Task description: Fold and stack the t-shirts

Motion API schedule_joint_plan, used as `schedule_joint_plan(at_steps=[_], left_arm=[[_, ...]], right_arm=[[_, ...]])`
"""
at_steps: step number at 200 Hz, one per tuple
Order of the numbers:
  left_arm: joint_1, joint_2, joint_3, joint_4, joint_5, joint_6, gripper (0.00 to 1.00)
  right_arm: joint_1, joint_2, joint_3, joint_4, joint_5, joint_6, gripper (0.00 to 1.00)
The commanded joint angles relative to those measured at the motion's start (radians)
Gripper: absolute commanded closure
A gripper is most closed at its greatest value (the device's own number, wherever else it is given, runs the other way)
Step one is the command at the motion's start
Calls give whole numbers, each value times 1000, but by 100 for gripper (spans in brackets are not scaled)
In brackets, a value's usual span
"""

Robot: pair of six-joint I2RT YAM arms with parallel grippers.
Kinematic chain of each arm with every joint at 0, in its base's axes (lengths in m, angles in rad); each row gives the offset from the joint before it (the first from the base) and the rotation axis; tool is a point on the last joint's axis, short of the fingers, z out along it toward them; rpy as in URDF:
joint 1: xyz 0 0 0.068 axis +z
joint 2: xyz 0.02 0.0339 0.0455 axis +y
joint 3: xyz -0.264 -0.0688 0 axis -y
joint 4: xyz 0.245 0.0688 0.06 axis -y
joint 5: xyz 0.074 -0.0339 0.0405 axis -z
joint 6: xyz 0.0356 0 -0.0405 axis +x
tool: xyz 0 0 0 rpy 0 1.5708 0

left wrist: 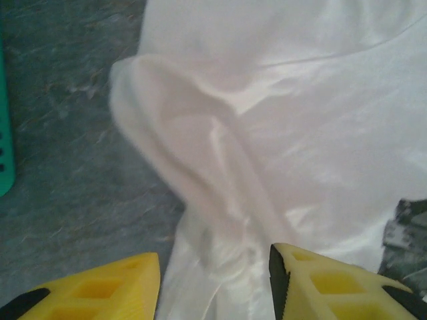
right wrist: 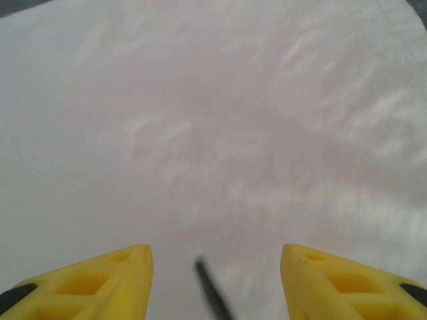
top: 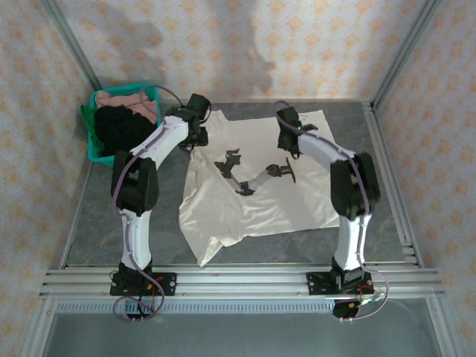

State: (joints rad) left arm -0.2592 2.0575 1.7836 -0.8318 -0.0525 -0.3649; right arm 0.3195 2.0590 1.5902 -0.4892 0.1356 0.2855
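The left gripper (left wrist: pixel 215 267) hangs with its yellow fingers (left wrist: pixel 100 293) spread. A raised, rumpled ridge of cloth (left wrist: pixel 200 133) runs up between them toward 12 o'clock, and neither finger looks closed on it. That ridge is a fold at the left edge of the large cream-white cotton t-shirt (top: pixel 297 208), which lies spread on the grey surface (top: pixel 111 230). Bare surface shows at the gripper's 9 to 10 o'clock, with the rim of the teal plastic bin (top: pixel 95 152) just beyond it.

The right gripper (right wrist: pixel 215 250) is likewise spread and holds nothing. It hovers close over flat, smooth cloth near the shirt's far-right corner. A thin dark streak between its fingers is too blurred to identify.

From above, the left gripper sits at the shirt's left edge and the right one over cloth inside the far edge, at 11 and 1 o'clock of its middle. The left gripper is at the edge nearest the bin. The rest of the shirt stretches away from them toward 6 o'clock, toward the arm bases, with the black print (top: pixel 256 178) roughly between the two arms. A loose tail of cloth trails off at 7 o'clock. The shirt is about as wide as it is deep, so no long axis is plain.

A crumpled black t-shirt (top: pixel 119 126) and a dusty pink one (top: pixel 130 100) wait in the bin.

The next fold probably turns on that far edge: each arm has cloth directly below it, and the cloth would have to be drawn toward 6 o'clock.
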Motion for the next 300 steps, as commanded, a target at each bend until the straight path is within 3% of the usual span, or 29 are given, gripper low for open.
schedule_joint_plan(at_steps=[1,56,84,131,153,172,196,205,218,234,260,300], left_arm=[[25,-139,-136,56,10,20,49],[-2,-398,-612,261,100,-67,44],[-23,-443,-823,376,158,-127,43],[-34,-487,-977,457,191,-164,45],[-34,-473,-986,441,171,-163,59],[-34,-473,-998,435,161,-164,80],[-34,-501,-995,389,109,-164,89],[-34,-519,-980,365,89,-164,85],[-39,-539,-941,320,46,-164,65],[-66,-531,-859,290,6,-149,49],[-141,-356,-603,204,-66,-85,41],[-141,13,-171,87,-139,-38,24]], right_arm=[[-61,154,176,-140,-66,-57,48],[-167,502,667,-420,-112,-61,52],[-221,515,678,-412,-161,2,54],[-314,491,640,-393,-215,96,56],[-327,455,625,-399,-162,93,56],[-345,402,583,-377,-178,93,56],[-347,295,487,-328,-177,78,55],[-347,240,429,-292,-187,79,55],[-347,161,345,-242,-202,79,55],[-347,69,230,-161,-258,80,54],[-338,-78,5,-35,-317,95,52],[-333,-236,-290,106,-357,115,50]])
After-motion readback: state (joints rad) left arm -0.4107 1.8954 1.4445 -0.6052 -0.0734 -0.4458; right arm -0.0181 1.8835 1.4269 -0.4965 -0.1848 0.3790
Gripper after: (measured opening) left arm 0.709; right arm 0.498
